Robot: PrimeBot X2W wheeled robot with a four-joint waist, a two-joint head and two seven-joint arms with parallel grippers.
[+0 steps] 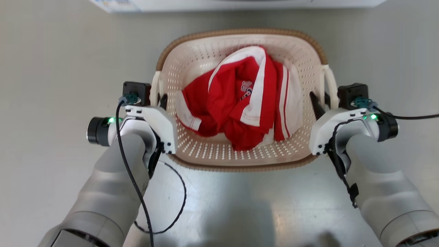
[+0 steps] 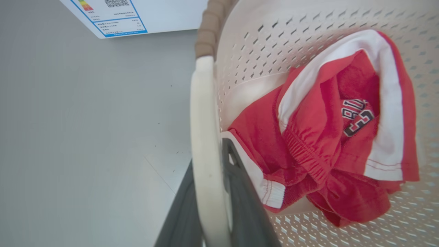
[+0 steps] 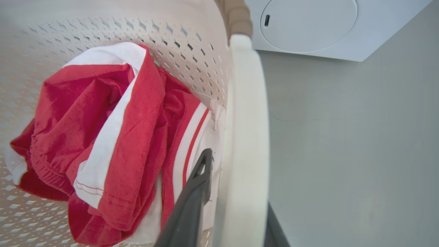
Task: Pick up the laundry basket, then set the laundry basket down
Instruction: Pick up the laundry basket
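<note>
The laundry basket (image 1: 240,33) is cream with perforated walls (image 2: 274,41) and a brown rim, and stands straight ahead of me over the grey floor. Red and white clothes (image 1: 240,99) lie bunched inside it. My left gripper (image 1: 159,100) is shut on the basket's white left loop handle (image 2: 205,137), one dark finger on each side of it. My right gripper (image 1: 320,103) is shut the same way on the right loop handle (image 3: 247,120), with its inner finger (image 3: 195,192) inside the basket. Whether the basket rests on the floor cannot be told.
A white washer (image 1: 240,4) stands just beyond the basket, its label (image 2: 113,17) showing in the left wrist view and its small round cover (image 3: 308,24) in the right wrist view. Bare grey floor (image 1: 51,68) lies on both sides. Shiny grey floor lies below the basket.
</note>
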